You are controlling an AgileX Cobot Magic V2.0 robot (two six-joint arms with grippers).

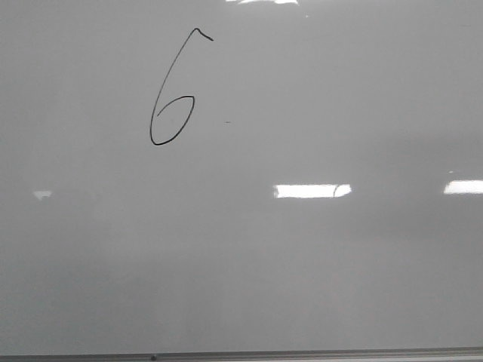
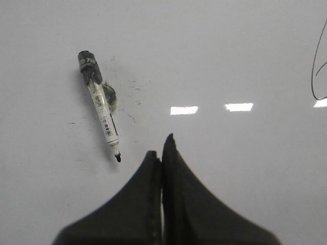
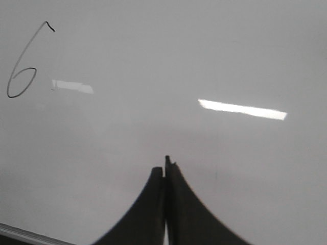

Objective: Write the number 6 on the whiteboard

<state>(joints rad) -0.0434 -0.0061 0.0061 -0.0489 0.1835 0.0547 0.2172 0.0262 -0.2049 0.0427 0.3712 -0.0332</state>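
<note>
The number 6 (image 1: 172,94) is drawn in thin black line on the whiteboard (image 1: 302,264), upper left in the front view. It also shows in the right wrist view (image 3: 23,71), and part of its stroke shows in the left wrist view (image 2: 318,71). A white marker (image 2: 101,109) with a black cap end and bare black tip lies on the board, apart from my left gripper (image 2: 161,148), which is shut and empty. My right gripper (image 3: 166,166) is shut and empty over bare board. Neither gripper shows in the front view.
Smudged ink marks (image 2: 130,92) surround the marker. A tiny dark speck (image 1: 226,121) sits right of the 6. The board's thin grey bottom edge (image 1: 302,354) runs along the front; it also shows in the right wrist view (image 3: 25,232).
</note>
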